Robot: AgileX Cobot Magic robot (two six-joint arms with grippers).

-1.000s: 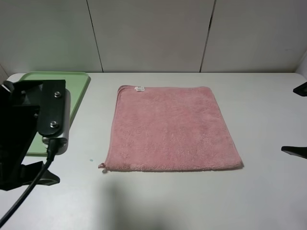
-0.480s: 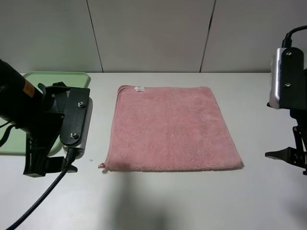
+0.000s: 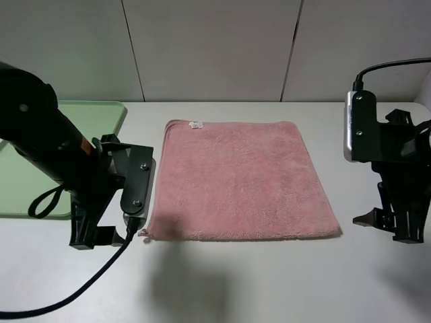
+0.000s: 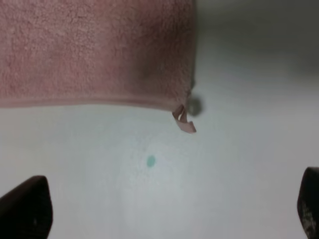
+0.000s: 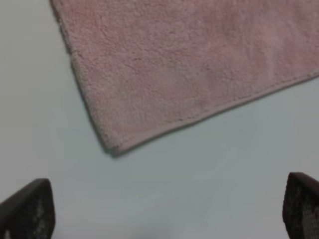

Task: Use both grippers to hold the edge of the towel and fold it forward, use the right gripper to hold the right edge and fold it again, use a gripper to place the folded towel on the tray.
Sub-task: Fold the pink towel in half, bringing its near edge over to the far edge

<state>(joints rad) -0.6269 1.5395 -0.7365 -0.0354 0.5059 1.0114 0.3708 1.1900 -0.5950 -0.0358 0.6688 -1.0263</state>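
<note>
So the towel (image 3: 242,178) is lying flat in the middle, with the left gripper (image 3: 98,237) just outside its near left corner and the right gripper (image 3: 389,226) just outside the near right one (both jaws spread wide, empty). We'd say the near edge runs straight between them.

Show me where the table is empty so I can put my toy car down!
The biggest bare patch of table runs along the towel's near edge. A thin strip is bare behind the towel, by the wall. It's crowded where the left gripper sits between tray and towel, and by the right gripper.
</note>
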